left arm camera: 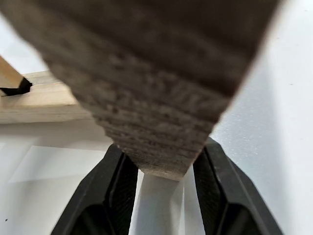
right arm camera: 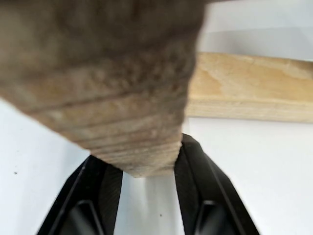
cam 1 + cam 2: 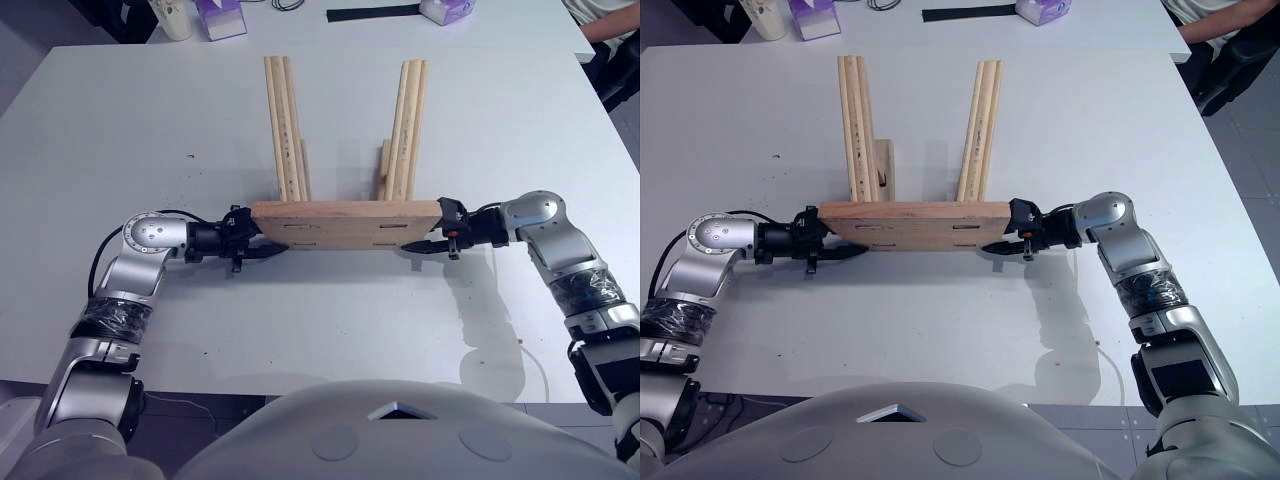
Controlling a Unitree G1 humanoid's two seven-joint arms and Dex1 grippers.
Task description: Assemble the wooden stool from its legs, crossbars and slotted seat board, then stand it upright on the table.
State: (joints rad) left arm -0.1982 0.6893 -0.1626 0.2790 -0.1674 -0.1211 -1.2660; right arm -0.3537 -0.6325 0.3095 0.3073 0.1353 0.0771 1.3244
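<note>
The wooden stool lies on its side in the middle of the white table (image 3: 120,140). Its slotted seat board (image 3: 345,224) stands on edge, facing me. Two pairs of legs (image 3: 285,125) (image 3: 408,125) run from it toward the far side. My left gripper (image 3: 262,240) is shut on the board's left end. Its black fingers (image 1: 117,191) clamp the end grain (image 1: 146,88), with a leg (image 1: 39,103) beyond. On the right end sits my right gripper (image 3: 432,234), also shut on the board. Its fingers (image 2: 195,191) pinch that end (image 2: 112,98) close to a leg (image 2: 249,93).
Along the table's far edge stand a white bottle (image 3: 175,18), a purple box (image 3: 220,18), a black strip (image 3: 372,13) and a tissue pack (image 3: 447,10). Bare tabletop lies on both sides of the stool and between it and the near edge.
</note>
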